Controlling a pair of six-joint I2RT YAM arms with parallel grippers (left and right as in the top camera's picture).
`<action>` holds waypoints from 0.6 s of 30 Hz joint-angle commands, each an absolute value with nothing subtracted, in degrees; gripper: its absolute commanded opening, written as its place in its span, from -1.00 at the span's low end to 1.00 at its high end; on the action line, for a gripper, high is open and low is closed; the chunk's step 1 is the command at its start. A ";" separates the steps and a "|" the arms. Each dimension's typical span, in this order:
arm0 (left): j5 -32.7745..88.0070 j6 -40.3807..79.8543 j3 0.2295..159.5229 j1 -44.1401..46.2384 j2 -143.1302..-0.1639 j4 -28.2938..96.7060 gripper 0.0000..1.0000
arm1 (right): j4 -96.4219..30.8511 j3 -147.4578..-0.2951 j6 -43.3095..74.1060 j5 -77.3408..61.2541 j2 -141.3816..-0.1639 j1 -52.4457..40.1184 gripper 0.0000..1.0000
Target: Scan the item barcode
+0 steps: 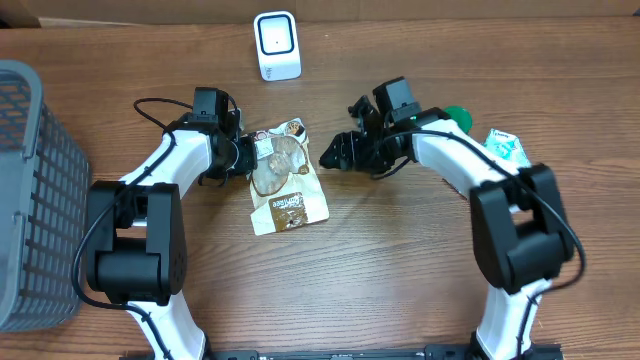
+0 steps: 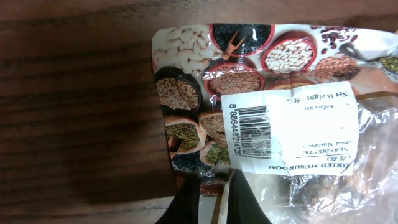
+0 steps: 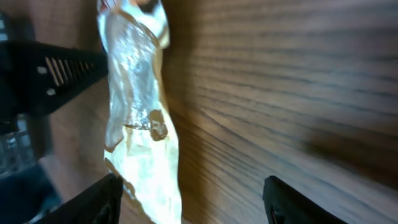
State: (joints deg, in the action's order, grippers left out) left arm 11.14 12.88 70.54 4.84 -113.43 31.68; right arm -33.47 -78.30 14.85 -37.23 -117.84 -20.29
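Overhead view: we've got the dried mushroom pouch (image 1: 285,185) lying on the wooden surface (image 1: 400,280) roughly mid-scene, between the two arms. The left hand (image 1: 244,153) is clamped on the pouch's left edge, up near its far end. The left wrist view backs that up: both black fingers (image 2: 185,202) come together on the pouch's rim with the film pinched between them. That same view shows the white barcode label (image 2: 283,130) stuck on the pouch and facing the camera, with "DRIED MUSHROOM" printed on it upside down. The right hand (image 1: 335,152) sits just right of the pouch's far end, jaws spread wide and gripping nothing. In the right wrist view the crinkly clear film shows up closer to one fingertip than the other, and we can't tell whether it touches. The white scanner (image 1: 277,45) stands at the far edge, well apart from the pouch. A grey mesh basket (image 1: 30,150) is way over on the left, and a teal-and-white packet (image 1: 505,147) lies on the right beside the right arm.
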 commanded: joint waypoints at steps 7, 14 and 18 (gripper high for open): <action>10.63 11.09 68.51 5.30 -118.19 32.73 -0.92 | -29.50 -77.93 15.29 -47.31 -123.02 -20.80 0.54; 12.12 10.70 68.51 5.28 -118.19 32.71 -0.91 | -21.85 -77.93 25.87 -47.68 -127.74 -24.95 0.51; 12.08 10.68 68.51 5.28 -118.19 32.73 -0.91 | -16.67 -77.93 32.45 -47.72 -130.56 -27.53 0.42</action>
